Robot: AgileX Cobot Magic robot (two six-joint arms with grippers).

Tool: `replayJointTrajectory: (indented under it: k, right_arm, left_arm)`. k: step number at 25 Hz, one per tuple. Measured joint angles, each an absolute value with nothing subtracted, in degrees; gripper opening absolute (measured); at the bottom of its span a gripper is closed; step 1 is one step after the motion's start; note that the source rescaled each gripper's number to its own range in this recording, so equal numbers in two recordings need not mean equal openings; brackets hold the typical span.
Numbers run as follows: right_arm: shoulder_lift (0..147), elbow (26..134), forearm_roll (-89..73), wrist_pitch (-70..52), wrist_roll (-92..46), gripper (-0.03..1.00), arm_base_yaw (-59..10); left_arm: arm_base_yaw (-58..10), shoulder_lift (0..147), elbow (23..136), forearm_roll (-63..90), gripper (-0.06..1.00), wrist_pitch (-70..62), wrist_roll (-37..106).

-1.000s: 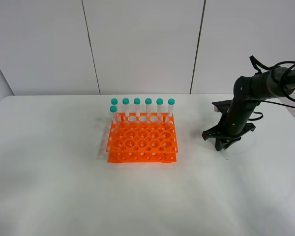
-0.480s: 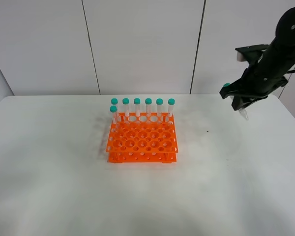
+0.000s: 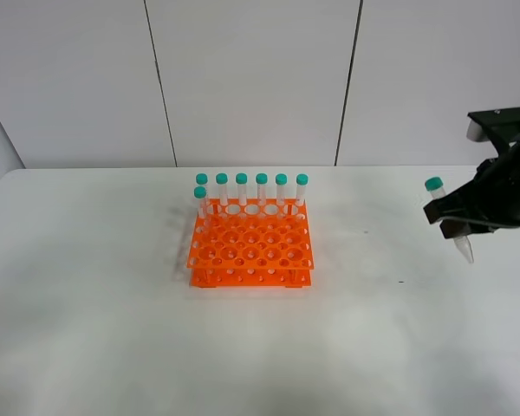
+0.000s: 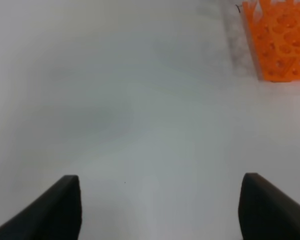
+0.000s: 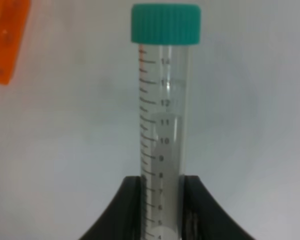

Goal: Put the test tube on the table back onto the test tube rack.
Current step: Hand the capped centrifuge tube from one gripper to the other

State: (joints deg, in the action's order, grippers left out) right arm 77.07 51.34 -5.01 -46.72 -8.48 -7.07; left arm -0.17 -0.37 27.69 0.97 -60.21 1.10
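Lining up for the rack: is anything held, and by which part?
The right gripper holds the test tube by its body below the middle, cap and tip free. The left gripper is open, empty.

- Soft, even light is washing the bench [image 3: 113,347] bright white.
- The rack [image 3: 251,251] is casting only a faint grey shadow beside it.
- The left wrist view is looking hazy and soft.
- The tube [image 5: 162,125] is showing slightly blurred, its printed marks reading legibly.
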Motion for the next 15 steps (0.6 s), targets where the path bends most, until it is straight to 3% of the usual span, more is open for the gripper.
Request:
replayJointTrajectory:
  k: [6, 15]
  right_arm:
    - [77.07, 49.72, -9.53, -40.48, -11.76, 0.03, -8.47]
    - [77.07, 49.72, -14.69, -35.71, -12.90, 0.03, -22.50]
  left_arm:
    - [-0.17, -0.37, 27.69, 0.97, 0.99, -60.21, 1.10]
    - [-0.17, -0.37, 27.69, 0.97, 0.99, -60.21, 1.10]
